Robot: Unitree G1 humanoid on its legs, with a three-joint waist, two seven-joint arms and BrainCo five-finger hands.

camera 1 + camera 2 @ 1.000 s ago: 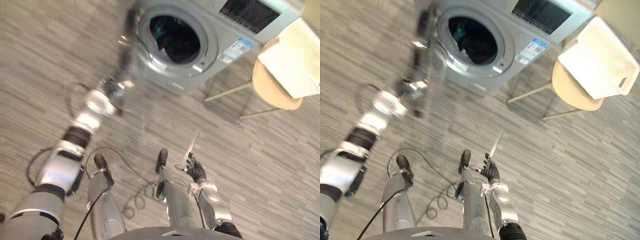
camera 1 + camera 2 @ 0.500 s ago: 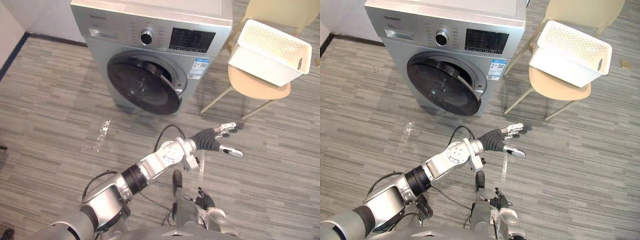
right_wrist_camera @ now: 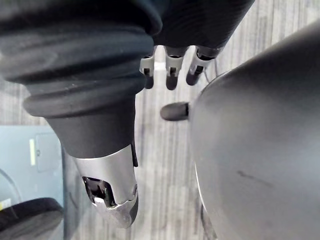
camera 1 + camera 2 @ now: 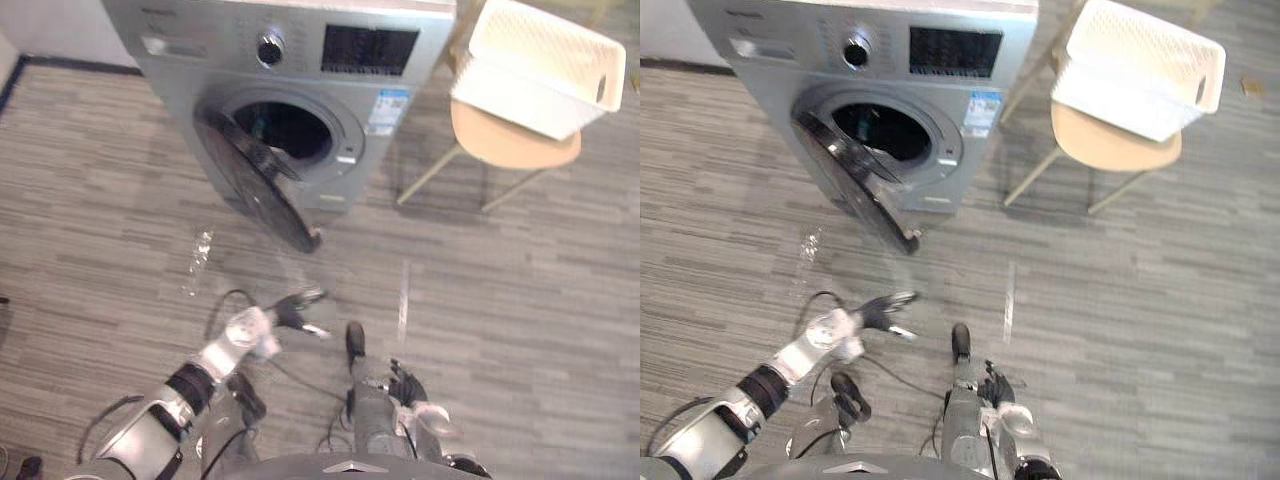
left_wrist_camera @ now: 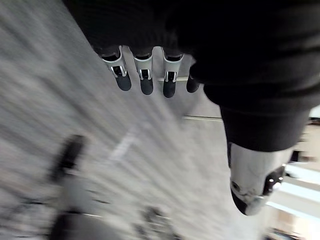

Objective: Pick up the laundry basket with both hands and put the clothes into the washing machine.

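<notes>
With my left hand [image 4: 290, 310] and right hand [image 4: 405, 385] both slack-fingered and empty, the white perforated laundry basket [image 4: 535, 65] on the chair [image 4: 510, 150] looks light, stiff, best gripped by its handle cut-outs.

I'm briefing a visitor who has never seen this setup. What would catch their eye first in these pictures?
The silver washing machine at the far side of the wooden floor, its round door swung open toward the robot. To its right a white laundry basket sits on a tan chair. Low in front, the left robot hand hangs open above the floor.
</notes>
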